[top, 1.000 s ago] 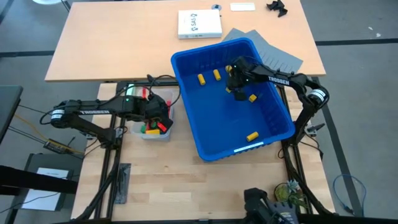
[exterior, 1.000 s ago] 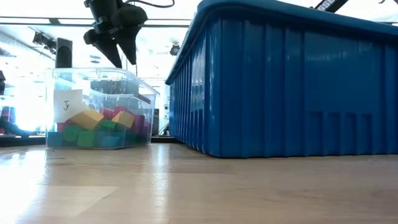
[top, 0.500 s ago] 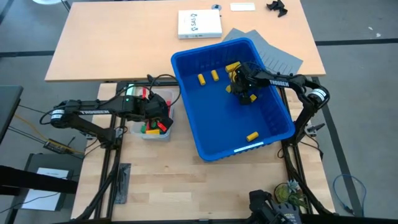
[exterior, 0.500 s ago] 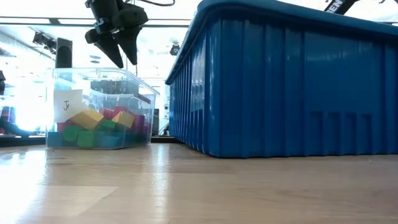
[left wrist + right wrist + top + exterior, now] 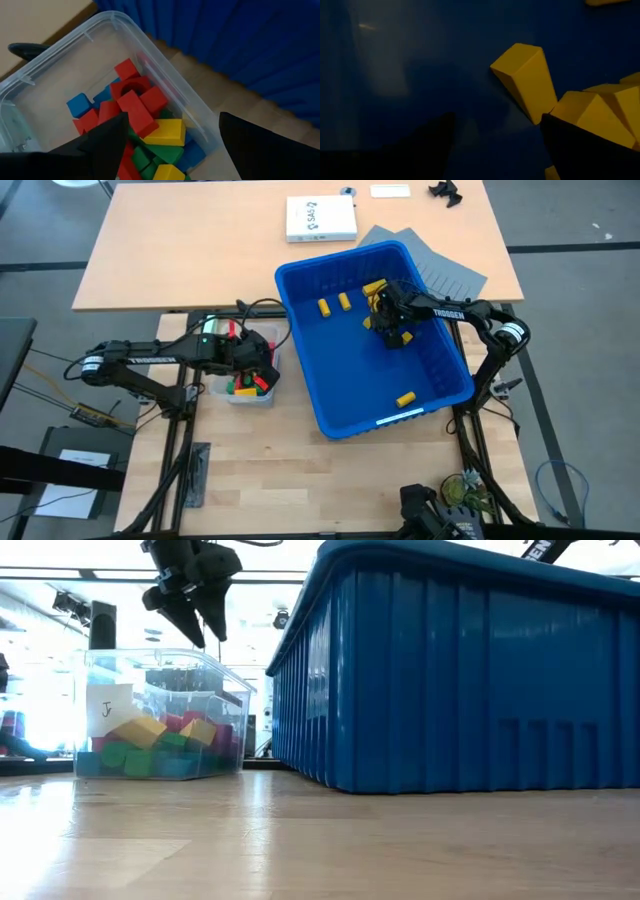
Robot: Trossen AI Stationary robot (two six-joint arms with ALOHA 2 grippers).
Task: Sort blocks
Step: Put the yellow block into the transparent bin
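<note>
Several yellow blocks lie on the floor of the large blue bin. My right gripper is low inside the bin, open and pointing steeply down. One yellow block lies just ahead of its gap, and another sits beside one finger. My left gripper hangs open above the clear tub. The tub holds red, blue, green and yellow blocks. Nothing is between the fingers of my left gripper. My right gripper has one finger close against a yellow block's near edge. I cannot tell whether they touch. Nothing lies between the two fingers.
The bin's tall wall stands right beside the tub. On the far table are a white box, grey sheets behind the bin and a small black object. Bare wood lies in front of bin and tub.
My right gripper has sunk deeper into the bin and gone a little toward the near edge, then stopped. It stays open. A yellow block at the bin's far side that it covered now shows.
</note>
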